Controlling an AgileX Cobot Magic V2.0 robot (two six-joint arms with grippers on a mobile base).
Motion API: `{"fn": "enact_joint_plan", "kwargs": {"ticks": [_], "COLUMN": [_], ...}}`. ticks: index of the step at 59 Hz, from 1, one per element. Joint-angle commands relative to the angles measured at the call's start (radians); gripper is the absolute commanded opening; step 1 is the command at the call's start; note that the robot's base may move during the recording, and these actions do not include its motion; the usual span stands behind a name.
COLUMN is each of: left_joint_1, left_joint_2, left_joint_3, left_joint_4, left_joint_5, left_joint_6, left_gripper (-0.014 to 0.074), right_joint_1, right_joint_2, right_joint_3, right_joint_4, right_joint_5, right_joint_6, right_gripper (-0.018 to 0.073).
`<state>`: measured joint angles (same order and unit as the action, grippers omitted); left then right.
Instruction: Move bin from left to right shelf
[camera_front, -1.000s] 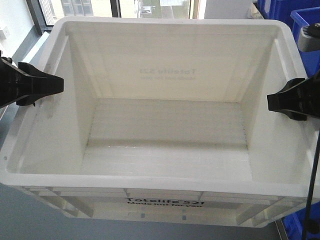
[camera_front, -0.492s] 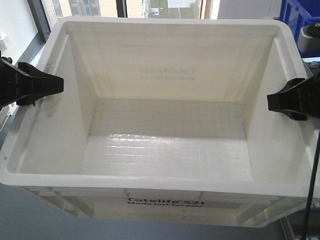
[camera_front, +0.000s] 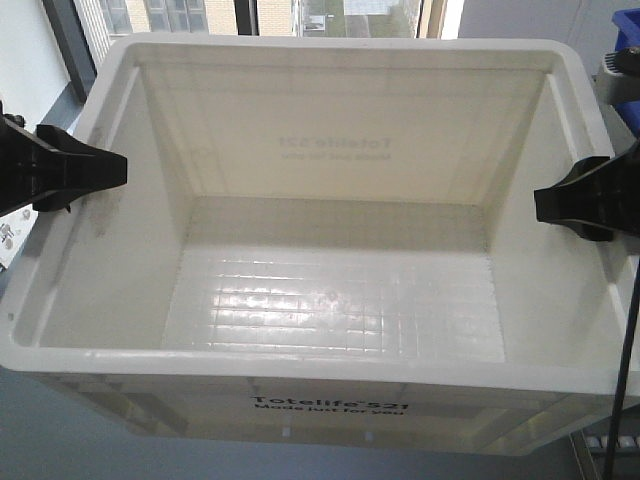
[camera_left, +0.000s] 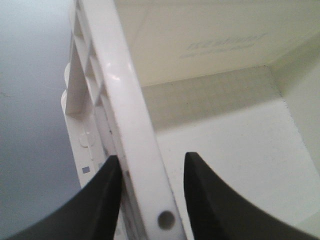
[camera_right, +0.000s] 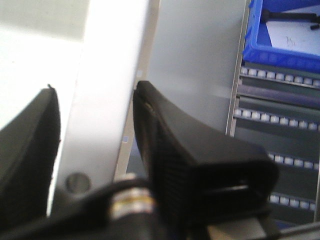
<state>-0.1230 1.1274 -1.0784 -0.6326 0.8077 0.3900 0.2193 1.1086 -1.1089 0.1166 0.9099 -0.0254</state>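
One bin; left hand, right hand

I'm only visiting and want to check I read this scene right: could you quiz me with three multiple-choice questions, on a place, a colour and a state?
1. Where do the black left hand and right hand grip the large white rectangular plastic tote?
A. side rims
B. floor
C. printed front
2. What colour is the plastic crate on the grey metal roller rack?
A. red
B. blue
C. green
3. What is inside the tote?
A. bottles
B. boxes
C. nothing
1 A: each hand's fingers straddle a side rim.
2 B: the right wrist view shows it blue.
3 C: its floor lies bare.
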Motion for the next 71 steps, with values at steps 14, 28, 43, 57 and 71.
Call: {"fn": "enact_joint_plan", "kwargs": {"ticks": [14,28,43,57,71], "left_joint_1": [-0.018,-0.018,-0.018,-0.018,-0.018], "left_joint_2": [-0.040,-0.040,-0.040,-0.040,-0.040], "left_joint_3": [-0.040,-0.040,-0.040,-0.040,-0.040], "left_joint_4": [-0.125,-0.125,-0.125,-0.125,-0.125], "left_joint_5": [-0.021,-0.021,-0.021,-0.021,-0.021], "left_joint_6": [0.051,0.051,0.051,0.051,0.051], "left_gripper": [-0.0006,-0.0006,-0.0006,-0.0006,-0.0006], "right_joint_1": [0.000,0.000,0.000,0.000,0.000], "right_joint_2": [-0.021,-0.021,-0.021,-0.021,-0.021], "right_joint_3": [-0.046,-0.046,-0.046,-0.046,-0.046], "right_joint_4": [0.028,0.028,0.028,0.028,0.028], "right_joint_5": [-0.131,-0.131,-0.131,-0.130,-0.131], "right_joint_6": [0.003,0.003,0.003,0.003,0.003], "right_gripper": [-0.0005,-0.0005,-0.0005,-0.0005,-0.0005]}}
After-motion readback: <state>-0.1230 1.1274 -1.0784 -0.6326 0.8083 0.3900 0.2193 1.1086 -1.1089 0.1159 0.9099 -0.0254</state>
